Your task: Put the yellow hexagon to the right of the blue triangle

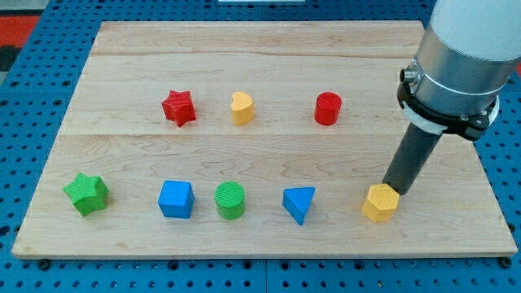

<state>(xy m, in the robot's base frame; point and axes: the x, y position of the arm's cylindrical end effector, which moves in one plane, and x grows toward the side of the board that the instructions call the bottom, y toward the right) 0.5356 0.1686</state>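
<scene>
The yellow hexagon lies near the view's bottom right on the wooden board. The blue triangle lies to its left, about a block's width apart, at the same height in the view. My tip is at the hexagon's upper right edge, touching or nearly touching it. The dark rod rises from there up to the right into the arm's grey body.
In the bottom row, left of the triangle, lie a green cylinder, a blue cube and a green star. In the upper row lie a red star, a yellow heart-like block and a red cylinder.
</scene>
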